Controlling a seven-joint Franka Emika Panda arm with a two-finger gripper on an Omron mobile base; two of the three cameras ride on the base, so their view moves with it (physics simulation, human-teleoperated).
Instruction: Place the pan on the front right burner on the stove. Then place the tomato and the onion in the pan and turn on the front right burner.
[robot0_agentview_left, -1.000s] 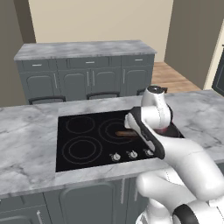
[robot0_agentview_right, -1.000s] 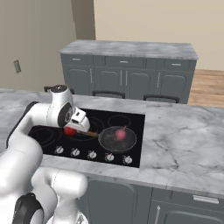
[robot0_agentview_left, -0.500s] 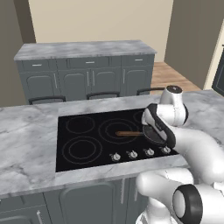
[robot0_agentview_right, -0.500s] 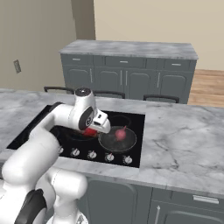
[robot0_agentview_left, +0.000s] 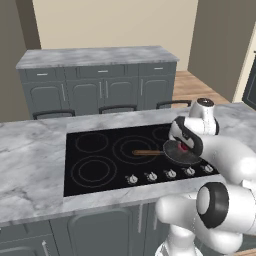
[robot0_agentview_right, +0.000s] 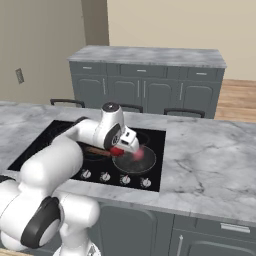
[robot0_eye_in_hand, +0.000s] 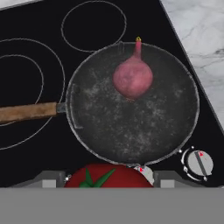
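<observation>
Hand (robot0_eye_in_hand: 109, 181) pinches the glossy red tomato (robot0_eye_in_hand: 108, 176) at bottom centre of the hand view, above the near rim of the round dark grey wooden-handled pan (robot0_eye_in_hand: 131, 105); the pinkish-purple onion (robot0_eye_in_hand: 132, 78) already sits inside. Risk: released here, the tomato may clip the rim and roll onto the black glass stove (robot0_eye_in_hand: 26, 144) toward the silver knobs (robot0_eye_in_hand: 197, 162).

Grey marble counter (robot0_agentview_left: 30, 160) in front, veined in white. Behind it, a second marble-topped island (robot0_agentview_left: 95, 56) with dark grey cabinet doors (robot0_agentview_right: 145, 92) and slim silver handles. Three dark chair backs (robot0_agentview_left: 117, 108) (tops barely visible) between both. Plain beige wall (robot0_agentview_right: 175, 22) beyond. Wooden floor (robot0_agentview_right: 239, 97) at the side.
</observation>
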